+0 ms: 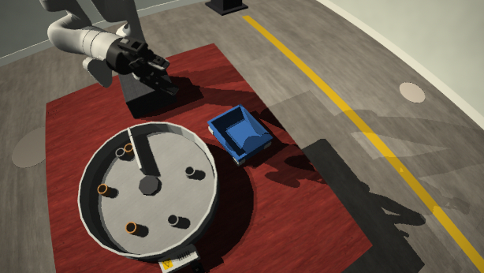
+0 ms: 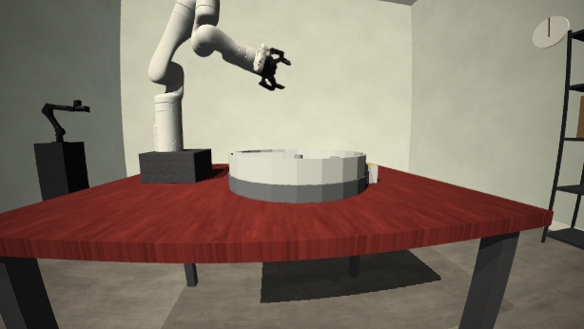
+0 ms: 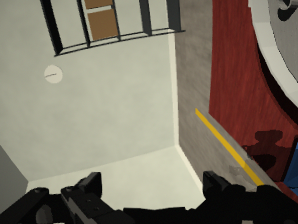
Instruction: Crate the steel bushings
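My gripper (image 1: pixel 170 76) (image 2: pixel 285 74) (image 3: pixel 152 183) is open and empty, high above the table near the robot's base. The turning table (image 1: pixel 118 213) (image 2: pixel 297 178) (image 3: pixel 266 31) bears three grey steel bushings: one at the right (image 1: pixel 190 175), one at the lower right (image 1: pixel 172 225) and one at the upper left (image 1: pixel 120 156). Orange-rimmed bushings stand at the left (image 1: pixel 103 193), at the bottom (image 1: pixel 130 232) and close beside the upper left steel one (image 1: pixel 126 151). The blue crate (image 1: pixel 222 143) (image 3: pixel 293 172) stands right of the turning table; no bushing shows in it. The exterior view does not show the crate.
A white bar (image 1: pixel 134 149) crosses the turning table from rim towards the dark hub (image 1: pixel 150 185), beside the upper left pair. The turning table's raised wall surrounds the bushings. A labelled box (image 1: pixel 179 258) sits at its near edge. The dark base block (image 1: pixel 147 106) (image 2: pixel 166 167) stands behind.
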Motion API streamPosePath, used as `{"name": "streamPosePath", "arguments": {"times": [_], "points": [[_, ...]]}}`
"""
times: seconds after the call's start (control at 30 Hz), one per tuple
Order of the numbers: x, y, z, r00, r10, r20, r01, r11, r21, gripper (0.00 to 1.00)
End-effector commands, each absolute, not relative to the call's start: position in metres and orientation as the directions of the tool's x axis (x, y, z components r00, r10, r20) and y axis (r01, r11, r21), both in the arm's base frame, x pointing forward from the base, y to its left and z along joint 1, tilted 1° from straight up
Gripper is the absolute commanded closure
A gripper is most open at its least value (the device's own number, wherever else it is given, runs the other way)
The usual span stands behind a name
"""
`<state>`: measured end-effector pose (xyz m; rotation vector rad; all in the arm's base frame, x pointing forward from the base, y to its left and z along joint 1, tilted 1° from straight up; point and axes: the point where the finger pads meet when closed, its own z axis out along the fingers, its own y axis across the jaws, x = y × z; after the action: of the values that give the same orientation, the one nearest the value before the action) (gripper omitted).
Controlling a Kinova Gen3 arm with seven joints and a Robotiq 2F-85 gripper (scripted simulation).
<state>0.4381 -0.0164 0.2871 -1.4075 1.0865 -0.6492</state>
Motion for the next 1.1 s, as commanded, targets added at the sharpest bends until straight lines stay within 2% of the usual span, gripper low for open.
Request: {"name": "streamPosePath", "arguments": {"times": [0.0,0.03,0.17,0.57,0.6,0.73,1.07], "points": [[0.435,-0.019,0.290,0.252,-0.949,-0.187,-0.157,0.151,-0.976,0.00],[0.438,-0.015,0.289,0.381,-0.903,-0.199,-0.214,0.123,-0.969,0.00],[0.437,-0.009,0.294,0.256,-0.951,-0.172,-0.132,0.142,-0.981,0.00],[0.437,-0.009,0.294,0.256,-0.951,-0.172,-0.132,0.142,-0.981,0.00],[0.437,-0.001,0.296,0.408,-0.892,-0.193,-0.207,0.116,-0.972,0.00],[0.435,0.006,0.301,0.284,-0.944,-0.168,-0.125,0.137,-0.983,0.00],[0.435,0.006,0.301,0.284,-0.944,-0.168,-0.125,0.137,-0.983,0.00]]}}
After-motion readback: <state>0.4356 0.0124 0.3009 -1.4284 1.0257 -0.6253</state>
